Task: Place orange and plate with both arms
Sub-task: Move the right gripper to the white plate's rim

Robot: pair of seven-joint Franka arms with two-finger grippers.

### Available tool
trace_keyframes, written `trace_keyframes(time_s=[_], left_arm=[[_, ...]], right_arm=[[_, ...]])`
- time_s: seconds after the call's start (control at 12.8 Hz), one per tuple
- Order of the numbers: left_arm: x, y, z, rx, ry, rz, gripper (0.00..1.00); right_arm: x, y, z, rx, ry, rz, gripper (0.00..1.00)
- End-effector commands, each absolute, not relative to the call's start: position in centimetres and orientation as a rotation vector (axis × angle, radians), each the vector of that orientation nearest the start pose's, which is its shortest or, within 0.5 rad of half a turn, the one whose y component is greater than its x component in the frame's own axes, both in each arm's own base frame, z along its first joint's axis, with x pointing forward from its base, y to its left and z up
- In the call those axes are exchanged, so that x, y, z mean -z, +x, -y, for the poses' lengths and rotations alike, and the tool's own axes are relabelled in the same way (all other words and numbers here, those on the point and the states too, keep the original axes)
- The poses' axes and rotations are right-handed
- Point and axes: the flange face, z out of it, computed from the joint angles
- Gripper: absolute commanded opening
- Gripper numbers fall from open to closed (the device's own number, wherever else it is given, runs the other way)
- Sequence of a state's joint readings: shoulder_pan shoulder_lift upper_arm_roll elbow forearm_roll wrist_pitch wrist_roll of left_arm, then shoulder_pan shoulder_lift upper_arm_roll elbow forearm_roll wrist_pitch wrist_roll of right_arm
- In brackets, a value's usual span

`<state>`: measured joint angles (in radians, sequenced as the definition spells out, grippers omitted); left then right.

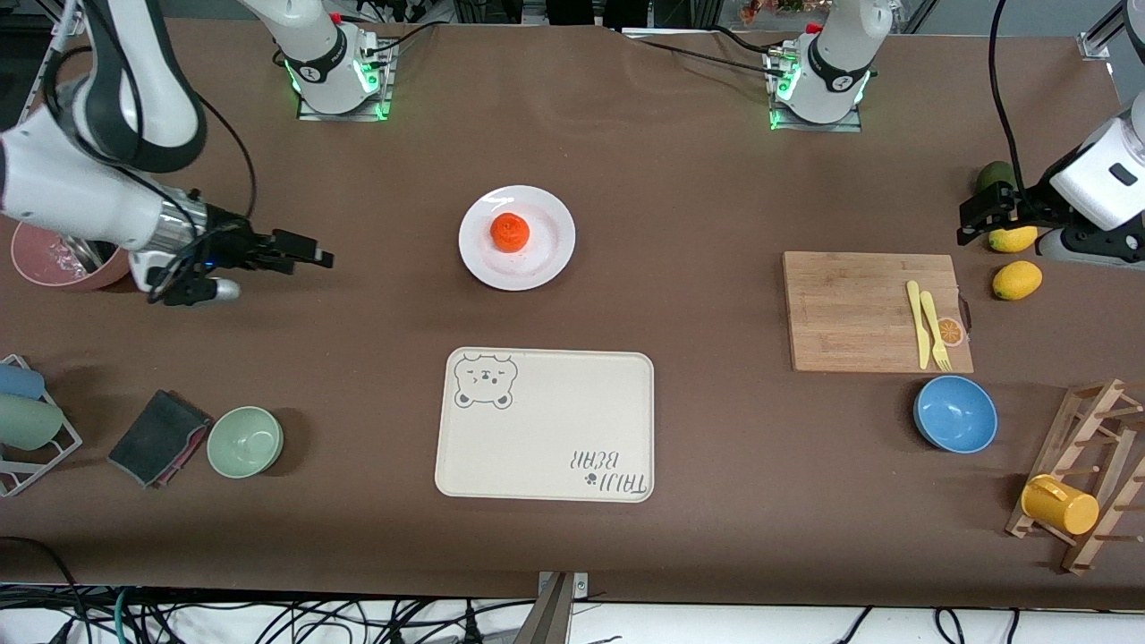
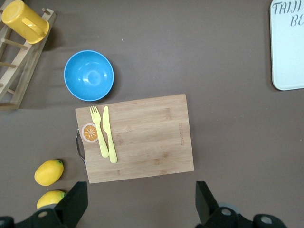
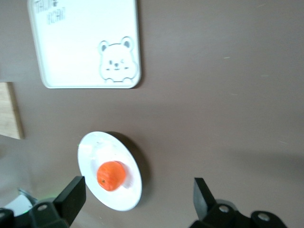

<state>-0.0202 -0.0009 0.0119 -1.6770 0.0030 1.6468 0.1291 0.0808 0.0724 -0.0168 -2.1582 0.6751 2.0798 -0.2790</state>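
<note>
The plate (image 1: 517, 237) lies mid-table, between the two arm bases and the tray (image 1: 545, 424), which is nearer the front camera. The orange (image 1: 510, 233) sits on the plate, about at its centre; the right wrist view shows the same, orange (image 3: 111, 175) on plate (image 3: 90, 152) with the tray (image 3: 84, 43) apart from it.

By size, the tray comes first: cream, rectangular, a bear drawing in one corner and lettering in the other. The wooden board (image 1: 872, 311) lies toward the left arm's end, with a yellow knife (image 1: 916, 324) and fork (image 1: 933, 331) side by side on it and a small orange-slice picture (image 1: 950, 332) just beside the fork. A blue bowl (image 1: 955, 413) stands nearer the camera than the board. A wooden rack (image 1: 1087, 474) at that end carries a yellow cup (image 1: 1059, 504). Two lemons (image 1: 1017, 280) lie near the left gripper (image 1: 979, 215).

Toward the right arm's end are a pink bowl (image 1: 54, 259), a green bowl (image 1: 245, 441) and a dark cloth (image 1: 159, 437) beside it.

The left gripper hangs over the table's end by the lemons, jaws apart and holding nothing. The right gripper (image 1: 309, 253) hangs over bare table, well apart from the plate, jaws likewise apart and holding nothing.
</note>
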Motion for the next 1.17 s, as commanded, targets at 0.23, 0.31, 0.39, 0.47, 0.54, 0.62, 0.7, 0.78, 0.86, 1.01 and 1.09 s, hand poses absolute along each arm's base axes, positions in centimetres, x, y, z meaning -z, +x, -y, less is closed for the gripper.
trace_keyframes(time_s=[0.23, 0.31, 0.39, 0.47, 0.54, 0.62, 0.7, 0.78, 0.86, 1.01, 1.09], left_arm=[[-58.2, 55.3, -0.4, -0.056, -3.109, -0.312, 1.00], [-58.0, 55.4, -0.6, -0.061, -3.109, -0.307, 1.00], [-58.2, 55.5, -0.6, -0.052, -3.118, -0.302, 1.00], [-58.4, 55.6, -0.7, -0.049, -3.123, -0.299, 1.00], [-58.2, 55.7, -0.6, -0.054, -3.123, -0.301, 1.00], [-57.8, 55.9, -0.4, -0.063, -3.122, -0.308, 1.00], [-57.9, 55.9, -0.2, -0.061, -3.121, -0.313, 1.00], [-57.9, 55.9, 0.4, -0.061, -3.119, -0.327, 1.00], [-57.9, 55.9, 0.7, -0.061, -3.118, -0.337, 1.00], [-57.7, 56.0, 0.7, -0.066, -3.118, -0.337, 1.00], [-57.7, 56.0, 0.7, -0.066, -3.118, -0.337, 1.00]], right_arm=[[-27.5, 49.9, -9.1, -0.060, -2.390, 0.001, 1.00], [-26.3, 49.3, -10.4, -0.053, -2.382, 0.006, 1.00], [-25.1, 48.5, -11.6, -0.033, -2.377, -0.005, 1.00], [-24.1, 47.5, -12.9, -0.015, -2.366, -0.017, 1.00], [-23.3, 46.5, -14.0, -0.004, -2.362, -0.022, 1.00], [-22.6, 45.5, -14.6, 0.002, -2.368, -0.024, 1.00], [-22.0, 44.5, -14.9, 0.001, -2.375, -0.036, 1.00], [-21.4, 43.7, -15.1, -0.009, -2.375, -0.056, 1.00], [-20.9, 43.0, -15.1, -0.001, -2.378, -0.048, 1.00], [-19.4, 41.5, -15.3, 0.003, -2.355, -0.062, 1.00], [-18.8, 40.7, -15.9, 0.016, -2.348, -0.067, 0.99]])
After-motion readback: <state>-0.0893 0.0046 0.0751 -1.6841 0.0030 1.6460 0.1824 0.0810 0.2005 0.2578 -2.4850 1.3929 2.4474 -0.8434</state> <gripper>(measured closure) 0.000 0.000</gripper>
